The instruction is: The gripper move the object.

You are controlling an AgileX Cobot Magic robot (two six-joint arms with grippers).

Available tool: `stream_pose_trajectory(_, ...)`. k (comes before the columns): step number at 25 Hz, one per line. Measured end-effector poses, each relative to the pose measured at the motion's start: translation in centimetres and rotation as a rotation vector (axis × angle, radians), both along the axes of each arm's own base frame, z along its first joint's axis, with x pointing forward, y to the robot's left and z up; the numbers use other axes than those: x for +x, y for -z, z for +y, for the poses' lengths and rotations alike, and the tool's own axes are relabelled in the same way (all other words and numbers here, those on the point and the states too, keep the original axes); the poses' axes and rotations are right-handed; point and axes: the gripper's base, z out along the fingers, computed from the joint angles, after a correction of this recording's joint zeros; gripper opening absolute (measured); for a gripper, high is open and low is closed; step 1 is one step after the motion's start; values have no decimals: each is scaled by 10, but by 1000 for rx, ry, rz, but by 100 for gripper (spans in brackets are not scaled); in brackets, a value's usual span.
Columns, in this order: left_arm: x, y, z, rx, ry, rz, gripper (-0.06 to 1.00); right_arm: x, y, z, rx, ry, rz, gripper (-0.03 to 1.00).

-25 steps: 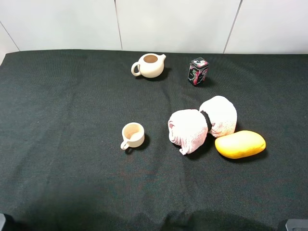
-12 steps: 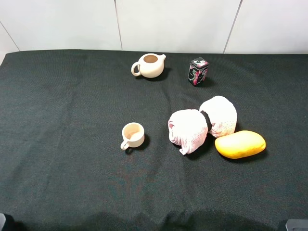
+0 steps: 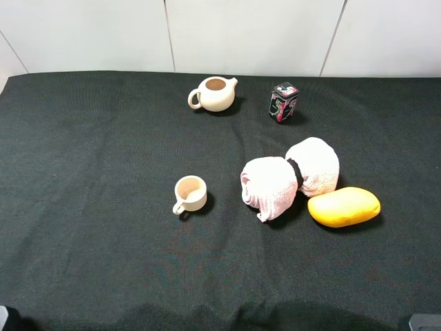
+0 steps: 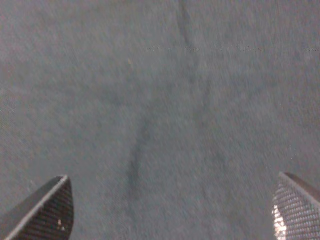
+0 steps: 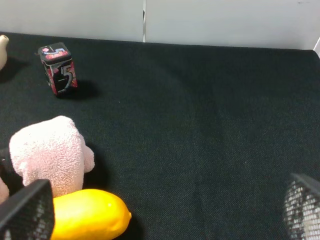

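Exterior high view gives us the whole counter (image 3: 83,207), covered with a dark cloth. The towel (image 3: 289,177) lies right of the middle, and no hand is over it; only dark corners of the arms appear at the lower edge of that view. In the right wrist view we see the right hand (image 5: 165,212) with its two meshed fingertips wide apart and nothing between them. One lobe of the towel (image 5: 47,152) sits ahead of it, off toward one fingertip, well apart from the hand. In the left wrist view the left hand (image 4: 170,210) is also spread apart, and we see only bare cloth between the tips; the towel does not appear there.

The towel is pink terry, rolled, and a dark band squeezes it in the middle into two round lobes. A loose end hangs from the nearer lobe. The mango (image 3: 343,206), smooth and yellow, lies just beside the farther lobe and seems to touch it.

The cup (image 3: 190,194) stands left of the towel, apart from it, and looks empty. The teapot (image 3: 214,93) stands near the far edge without a lid; we cannot tell if anything is inside. A small dark tin (image 3: 283,102) stands just to its right.
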Motion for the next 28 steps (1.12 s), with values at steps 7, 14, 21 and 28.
stream_pose_trajectory(7, -10, 1, 3, 32, -22, -68, 83, 0, 0, 0, 0, 0, 0, 69)
stream_pose_trajectory(14, -9, 3, 8, 72, -50, -62, 83, 0, 0, 0, 0, 0, 0, 69)
stream_pose_trajectory(21, 1, 8, 8, 81, -48, -115, 83, 0, 0, 0, 0, 0, 0, 69)
stream_pose_trajectory(28, 2, 8, 8, 80, -47, -127, 83, 0, 0, 0, 0, 0, 0, 69)
